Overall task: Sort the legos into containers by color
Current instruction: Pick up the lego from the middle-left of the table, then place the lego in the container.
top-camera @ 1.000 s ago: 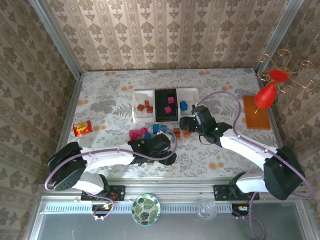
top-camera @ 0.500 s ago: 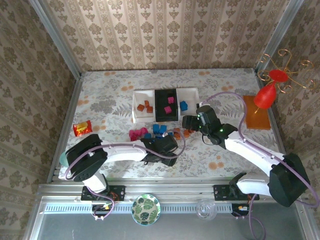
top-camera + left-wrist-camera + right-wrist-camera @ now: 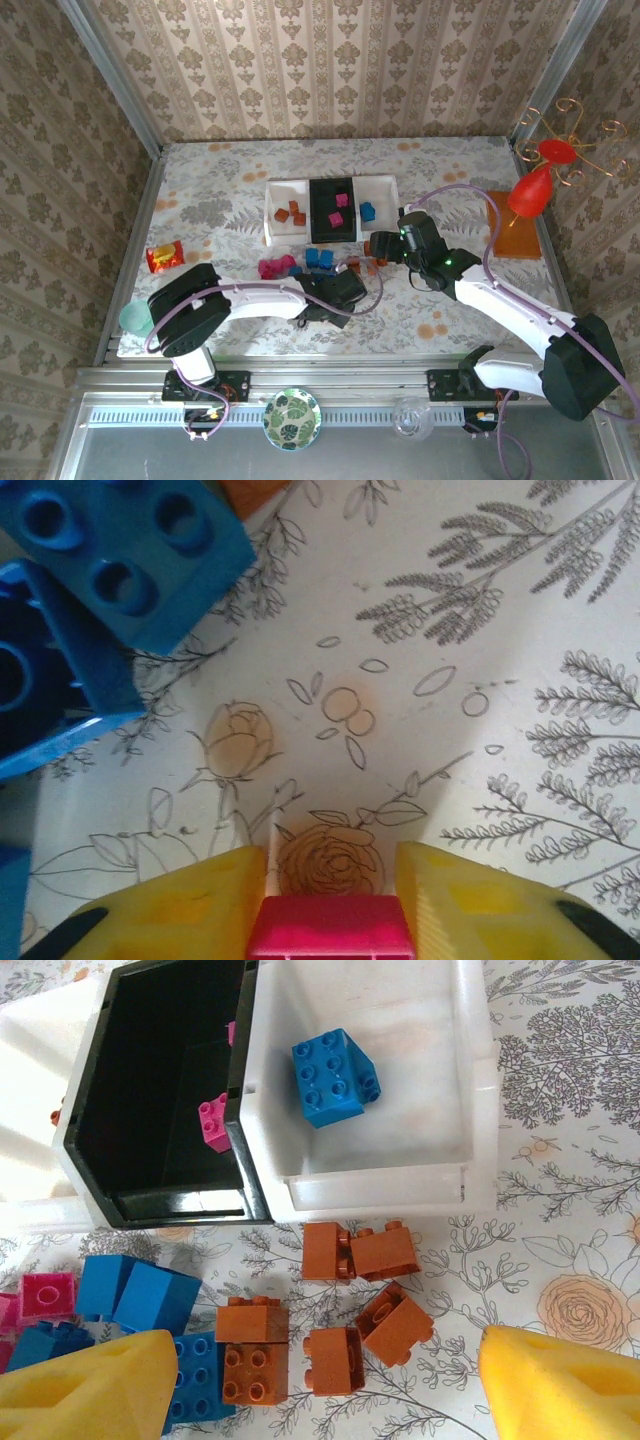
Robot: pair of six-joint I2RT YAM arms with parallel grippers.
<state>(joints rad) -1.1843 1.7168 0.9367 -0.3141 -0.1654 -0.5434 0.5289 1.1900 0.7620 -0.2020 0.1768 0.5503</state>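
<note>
Backdrop: patterned wallpaper (image 3: 330,70) on three sides, with a flower-printed table (image 3: 200,190) below.
Containers: three sit in a row, side by side, at the far middle of the table: left white tray (image 3: 272,222), black tray (image 3: 322,200) and right white tray (image 3: 382,190).
Sorted legos: brown-orange pieces (image 3: 291,213) lie in the left white tray, magenta pieces (image 3: 336,210) in the black tray, and two blue bricks (image 3: 335,1075) in the right white tray.
Loose legos: they lie on the table just in front of the trays, with a magenta heap (image 3: 272,268) at the left, blue bricks (image 3: 150,1295) in the middle and brown-orange bricks (image 3: 252,1320) at the right, several of them touching.
Left pincer (image 3: 330,885): low over the cloth beside the blue bricks, its yellow fingers (image 3: 200,900) pressed onto a magenta brick (image 3: 330,927) from both sides.
Right pincer (image 3: 328,1345): spread wide, holding nothing, and hanging over the brown-orange bricks near the right white tray's front wall.
Elsewhere: a snack packet (image 3: 164,257) at the left, a teal cup (image 3: 135,318) at the near-left edge, and an orange mat (image 3: 515,225) at the right.
</note>
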